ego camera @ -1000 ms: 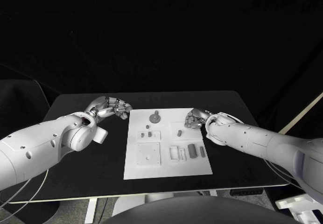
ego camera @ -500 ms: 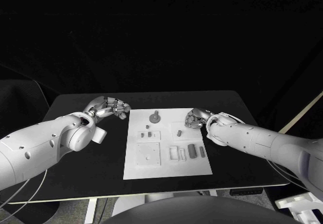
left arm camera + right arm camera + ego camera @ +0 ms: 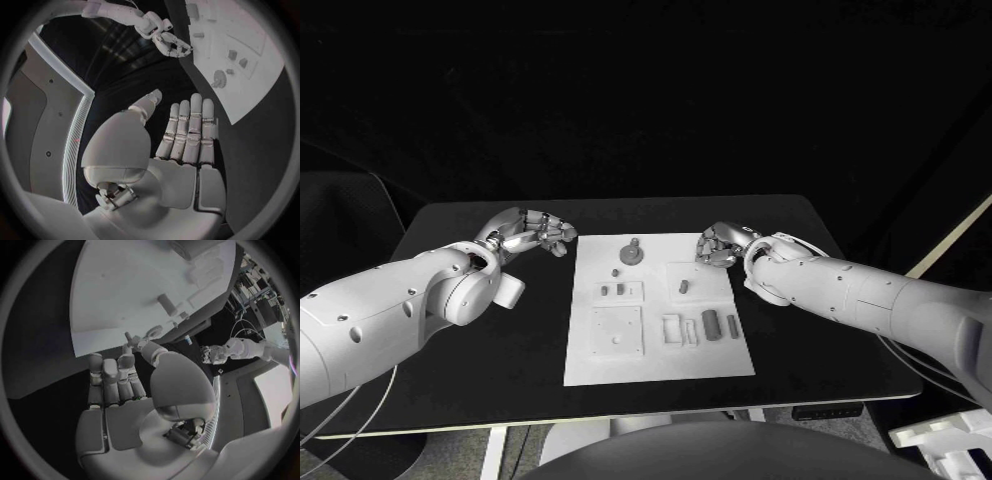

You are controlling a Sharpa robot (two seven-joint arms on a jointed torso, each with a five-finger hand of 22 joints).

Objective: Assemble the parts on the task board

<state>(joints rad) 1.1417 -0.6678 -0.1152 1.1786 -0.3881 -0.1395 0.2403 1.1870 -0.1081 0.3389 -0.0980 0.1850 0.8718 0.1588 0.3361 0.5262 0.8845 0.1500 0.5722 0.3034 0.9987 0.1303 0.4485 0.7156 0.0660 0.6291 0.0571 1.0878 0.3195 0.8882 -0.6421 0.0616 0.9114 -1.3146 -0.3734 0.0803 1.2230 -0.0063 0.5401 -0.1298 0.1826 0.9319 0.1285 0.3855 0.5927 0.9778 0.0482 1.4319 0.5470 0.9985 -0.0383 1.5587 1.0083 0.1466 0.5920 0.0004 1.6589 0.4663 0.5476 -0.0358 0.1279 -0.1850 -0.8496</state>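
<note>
The white task board (image 3: 661, 345) lies mid-table with several small grey parts on it: a round piece (image 3: 633, 252), a short cylinder (image 3: 684, 286) and two dark bars (image 3: 711, 322). My right hand (image 3: 720, 245) hovers at the board's far right corner with its fingers curled. In the right wrist view a small dark peg (image 3: 129, 337) stands between its thumb and a fingertip, above the board (image 3: 119, 295). My left hand (image 3: 531, 232) hangs over the black table left of the board's far corner. Its fingers (image 3: 187, 130) are partly bent and it holds nothing.
The black table (image 3: 805, 350) has bare room on both sides of the board. The left wrist view shows the board (image 3: 262, 85), the round piece (image 3: 219, 78) and my right hand (image 3: 167, 42) beyond it.
My right hand has barely moved from the board's far right corner. The left hand has barely shifted.
</note>
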